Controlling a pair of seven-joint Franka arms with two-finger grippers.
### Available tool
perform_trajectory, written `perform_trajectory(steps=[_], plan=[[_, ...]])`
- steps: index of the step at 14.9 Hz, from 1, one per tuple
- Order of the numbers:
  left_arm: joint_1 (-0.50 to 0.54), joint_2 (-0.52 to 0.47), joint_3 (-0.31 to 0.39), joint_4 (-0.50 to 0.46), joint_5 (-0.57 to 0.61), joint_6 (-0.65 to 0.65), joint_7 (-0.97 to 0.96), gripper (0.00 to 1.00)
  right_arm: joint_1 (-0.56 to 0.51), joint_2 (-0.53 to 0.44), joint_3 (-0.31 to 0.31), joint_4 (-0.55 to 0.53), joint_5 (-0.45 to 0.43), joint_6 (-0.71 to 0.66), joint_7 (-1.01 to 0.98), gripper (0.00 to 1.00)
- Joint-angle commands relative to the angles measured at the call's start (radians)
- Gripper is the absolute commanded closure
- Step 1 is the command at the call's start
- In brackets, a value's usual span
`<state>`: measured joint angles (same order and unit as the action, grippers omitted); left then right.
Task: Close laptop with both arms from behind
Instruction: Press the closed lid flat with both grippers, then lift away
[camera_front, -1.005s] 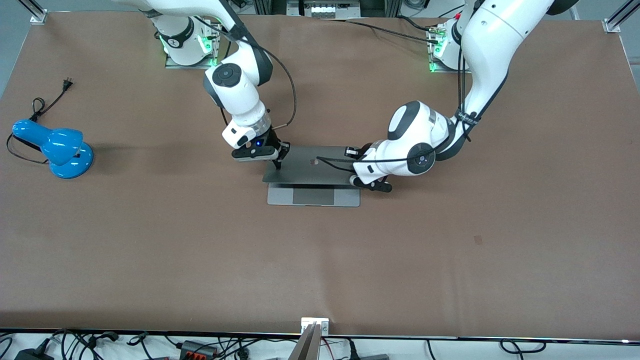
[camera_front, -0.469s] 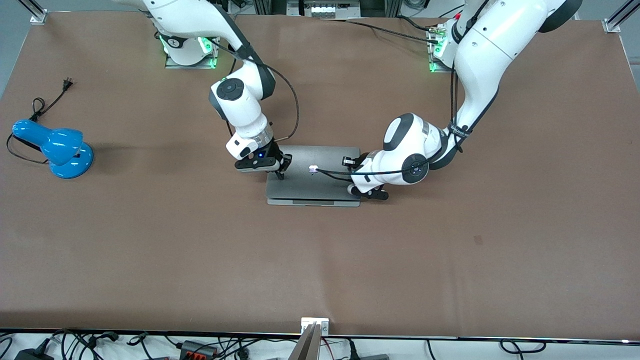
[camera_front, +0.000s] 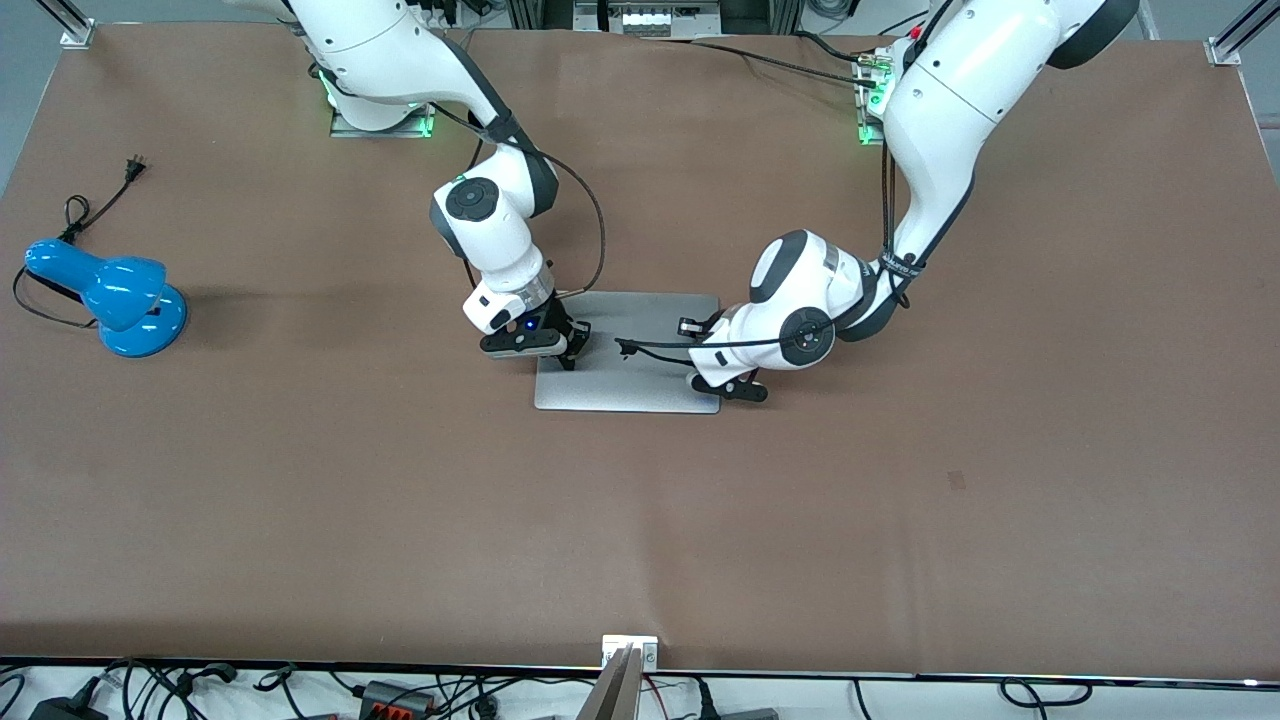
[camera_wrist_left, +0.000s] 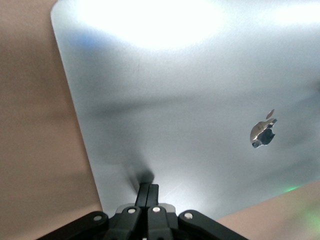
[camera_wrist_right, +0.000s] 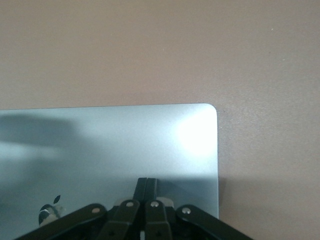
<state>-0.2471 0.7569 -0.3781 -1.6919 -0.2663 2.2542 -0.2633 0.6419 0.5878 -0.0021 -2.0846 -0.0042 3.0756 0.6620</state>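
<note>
Front view: laptop lies flat on the brown table, lid down on its base, silver-grey top facing up.
Landmark: all places below are given from the laptop.
Laptop position: mid-table, between the two arms' reach, closer to the arm bases than to the front camera.
Right gripper: fingers pressed together, nothing held; tips on the lid near its edge toward the right arm's end of the table.
Right wrist view: closed fingertips touch the lid close to a rounded corner; apple logo partly seen beside the gripper body.
Left gripper: fingers pressed together, nothing held; over the lid's edge toward the left arm's end of the table.
Left wrist view: closed fingertips touch the lid near its edge; logo well apart from them on the lid.
Blue desk lamp: well apart from the laptop, toward the right arm's end of the table, cord trailing beside it.
</note>
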Motion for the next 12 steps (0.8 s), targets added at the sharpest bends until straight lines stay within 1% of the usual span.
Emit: perform_trajectory(steps=[1,7,8,9,11,12], plan=[[-0.024,0.032,0.021,0.023,0.027,0.044,-0.021,1.0,0.002,0.026,-0.001,0.018,-0.014,0.015,-0.004,1.0],[-0.012,0.019,0.019,0.021,0.029,0.033,-0.027,1.0,-0.011,0.023,-0.002,0.043,-0.014,-0.008,-0.013,1.0],[-0.008,0.006,0.019,0.021,0.03,0.027,-0.027,1.0,-0.016,0.014,-0.004,0.057,-0.014,-0.053,-0.012,1.0],[-0.006,-0.01,0.019,0.02,0.03,0.004,-0.027,1.0,-0.016,-0.002,-0.006,0.087,-0.013,-0.151,-0.01,1.0],[0.017,-0.051,0.019,0.02,0.03,-0.047,-0.025,0.99,-0.019,-0.017,-0.006,0.214,-0.013,-0.417,-0.005,1.0],[0.028,-0.086,0.019,0.012,0.03,-0.082,-0.024,0.98,-0.028,-0.02,-0.006,0.272,-0.013,-0.524,-0.008,1.0]])
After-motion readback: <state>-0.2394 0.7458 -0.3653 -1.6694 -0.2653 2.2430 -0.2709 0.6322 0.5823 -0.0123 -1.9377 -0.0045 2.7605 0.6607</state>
